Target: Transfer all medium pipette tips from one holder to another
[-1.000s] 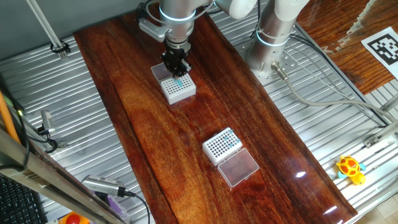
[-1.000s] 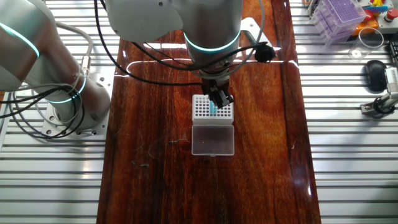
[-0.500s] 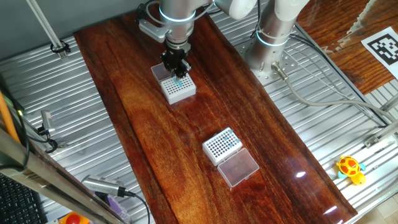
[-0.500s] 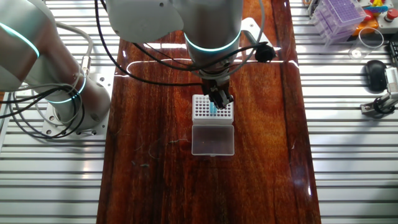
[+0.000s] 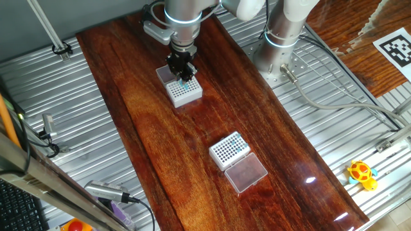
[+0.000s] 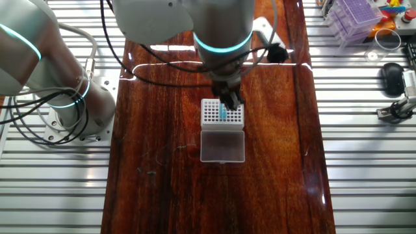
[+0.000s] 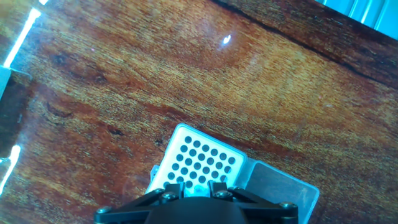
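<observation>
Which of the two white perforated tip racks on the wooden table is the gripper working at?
The white rack at the far end of the table, directly under the gripper, with teal tips. The other rack sits apart.

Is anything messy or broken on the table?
Nothing looks spilled or broken. Both white racks sit flat on the wooden table with their clear lids open. The gripper is over the far rack, by its blue tips.
</observation>
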